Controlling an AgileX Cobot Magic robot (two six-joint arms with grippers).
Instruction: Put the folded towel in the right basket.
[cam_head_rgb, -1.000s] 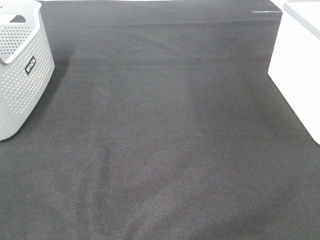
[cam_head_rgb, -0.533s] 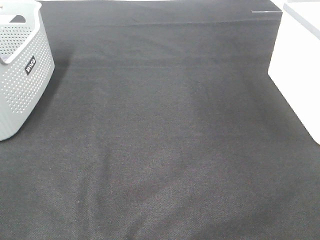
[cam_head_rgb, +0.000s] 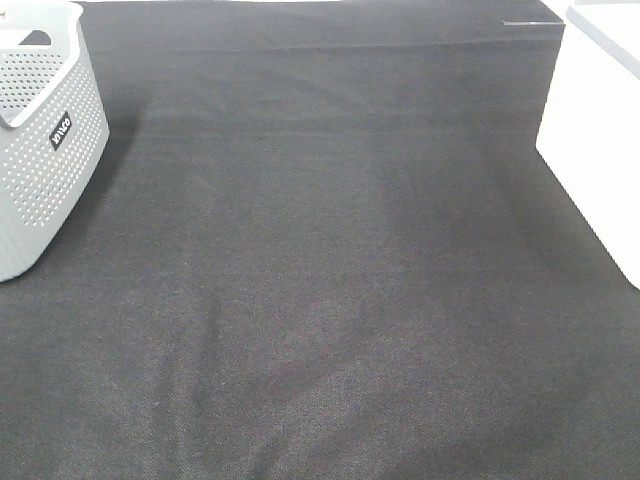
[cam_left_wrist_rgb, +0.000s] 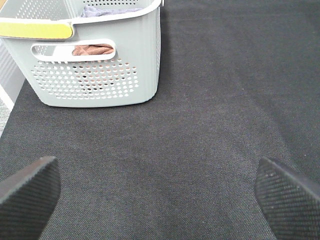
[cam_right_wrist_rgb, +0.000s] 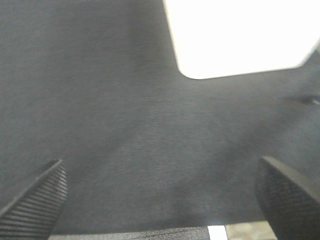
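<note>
Folded towel: not on the open cloth anywhere. The only fabric I can find is inside the grey basket (cam_left_wrist_rgb: 100, 60), seen from my left wrist: a brownish-pink fold (cam_left_wrist_rgb: 92, 49) showing through the handle slot, and a grey-lilac piece (cam_left_wrist_rgb: 112, 9) at the rim. Which of these is the towel meant, I cannot tell.

From the high camera that grey basket (cam_head_rgb: 45, 140) sits at 10 o'clock, cut by the frame edge. The right basket (cam_head_rgb: 595, 130), white and overexposed, stands at 2 o'clock, also cut off. My right wrist sees only its pale corner (cam_right_wrist_rgb: 240, 35); the inside is hidden. Black table cloth (cam_head_rgb: 320, 280) lies between them, the two baskets well apart.

Left gripper (cam_left_wrist_rgb: 160, 195): spread wide, both pads at the frame corners, nothing between them. It hangs over bare cloth just short of the grey basket's perforated wall. Right gripper (cam_right_wrist_rgb: 160, 200): likewise wide apart and empty, over cloth near the white basket. Neither arm shows in the high view.

Step in hand, as I judge it: reach for the towel. To do it well:
- rise clear of the grey rim before going in, not through the wall
- take the fold through its full thickness so it does not fall open
- lift straight up past the rim
- a handover at mid-table may be needed, given the span.
</note>
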